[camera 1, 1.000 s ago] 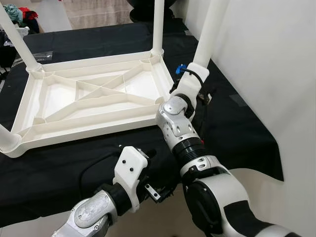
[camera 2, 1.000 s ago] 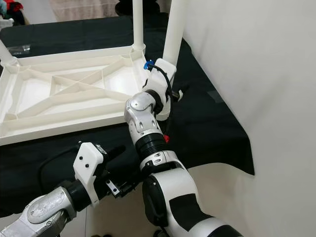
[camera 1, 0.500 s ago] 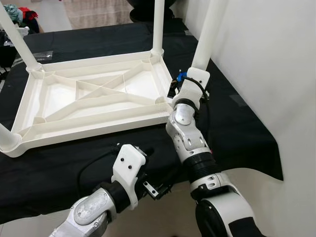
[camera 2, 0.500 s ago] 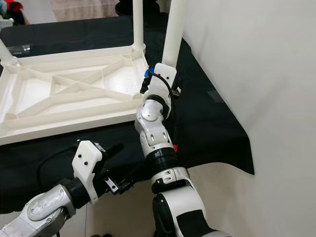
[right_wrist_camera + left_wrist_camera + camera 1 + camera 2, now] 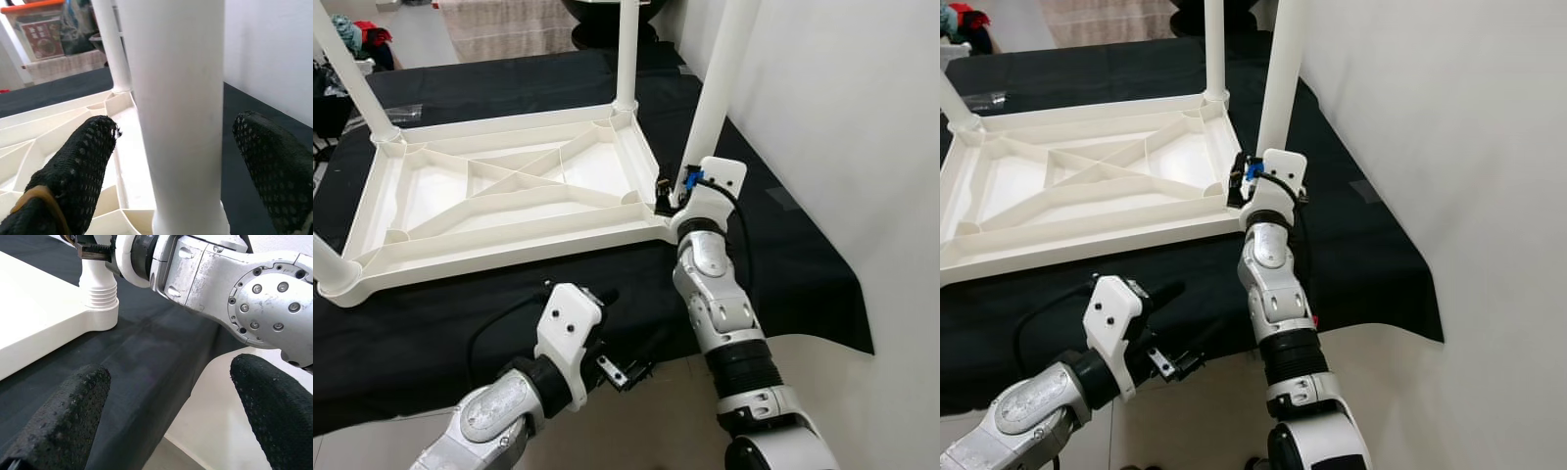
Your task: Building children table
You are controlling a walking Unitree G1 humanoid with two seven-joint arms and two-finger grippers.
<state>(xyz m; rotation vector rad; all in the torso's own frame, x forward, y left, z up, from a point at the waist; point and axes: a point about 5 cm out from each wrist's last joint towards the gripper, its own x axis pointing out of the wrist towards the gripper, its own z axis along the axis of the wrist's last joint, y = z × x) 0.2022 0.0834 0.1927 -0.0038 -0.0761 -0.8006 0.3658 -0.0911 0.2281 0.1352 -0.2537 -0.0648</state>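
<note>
In the centre of the left eye view the white children's table (image 5: 499,201) lies upside down on a black-draped tabletop (image 5: 431,323), its ribbed underside facing up so the legs can be fitted from above. Legs stand in the corners, and the leg at the near right corner (image 5: 713,93) rises to the upper right of the frame. The right end effector (image 5: 171,161) sits at the base of that leg, its two black fingers (image 5: 73,161) spread wide on either side of the post with gaps between pads and plastic, so it grips nothing; judging by this, it is lined up to clasp or turn the leg into its threaded socket (image 5: 100,301). The left end effector (image 5: 166,401) hovers low in the frame, off the near edge of the tabletop, fingers parted and empty, probably waiting to steady the frame. The shallow rib-bounded cells of the underside hold nothing.
</note>
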